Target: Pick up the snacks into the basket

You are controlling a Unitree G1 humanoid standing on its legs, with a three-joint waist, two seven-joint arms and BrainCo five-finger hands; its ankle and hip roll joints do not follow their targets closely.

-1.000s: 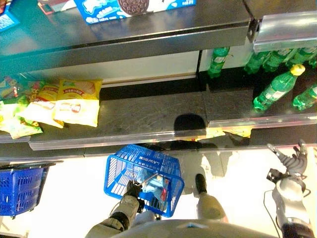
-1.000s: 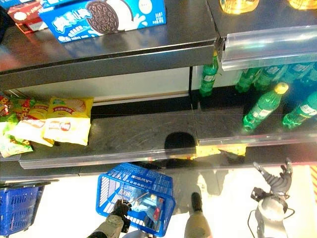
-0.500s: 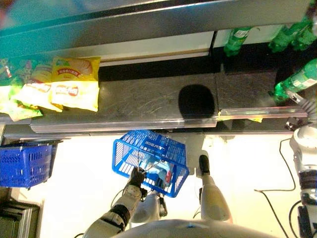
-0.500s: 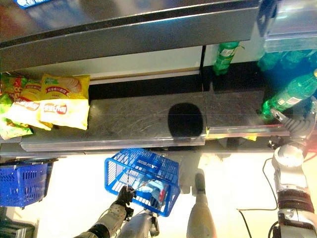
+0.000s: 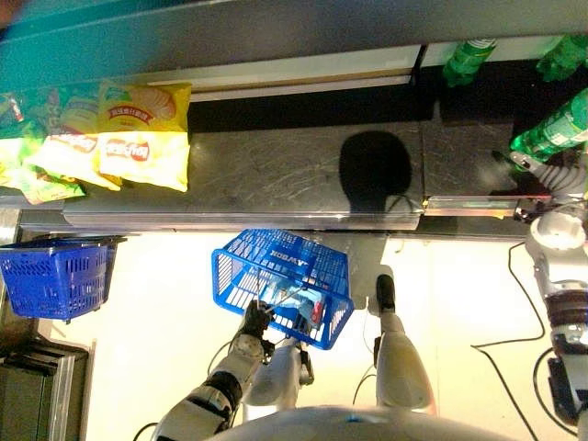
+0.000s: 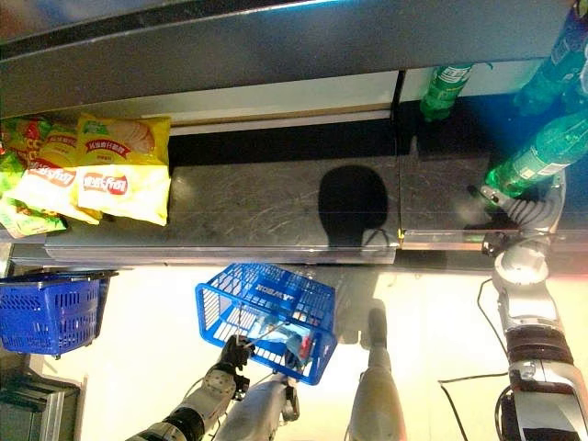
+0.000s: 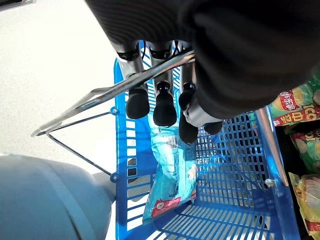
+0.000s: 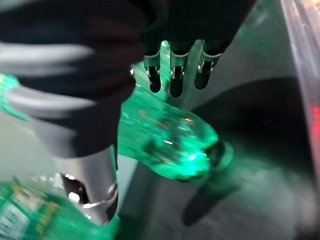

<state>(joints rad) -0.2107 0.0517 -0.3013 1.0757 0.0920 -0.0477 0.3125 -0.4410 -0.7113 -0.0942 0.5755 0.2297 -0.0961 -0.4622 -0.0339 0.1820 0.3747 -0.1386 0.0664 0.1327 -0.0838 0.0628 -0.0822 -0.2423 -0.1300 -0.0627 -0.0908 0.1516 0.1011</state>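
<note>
My left hand (image 5: 252, 323) is shut on the metal handle (image 7: 100, 94) of a blue wire basket (image 5: 276, 257), which hangs over the floor in front of the shelf. A light blue snack packet (image 7: 169, 175) lies inside it. Yellow chip bags (image 5: 142, 138) lie on the left end of the steel shelf (image 5: 276, 184). My right hand (image 6: 522, 208) is at the shelf's right edge with its fingers (image 8: 172, 67) straight and spread, right beside a standing green bottle (image 8: 167, 142), the same green bottle (image 6: 537, 158) seen from the head. Whether it touches the bottle I cannot tell.
A second blue basket (image 5: 55, 280) stands on the floor at the left, under the shelf edge. More green bottles (image 6: 446, 87) stand at the back right of the shelf. A darker upper shelf (image 5: 276, 37) overhangs the back.
My right hand has moved level to the shelf edge by the green bottle. The camera has tilted down. The basket is still in my left hand.
</note>
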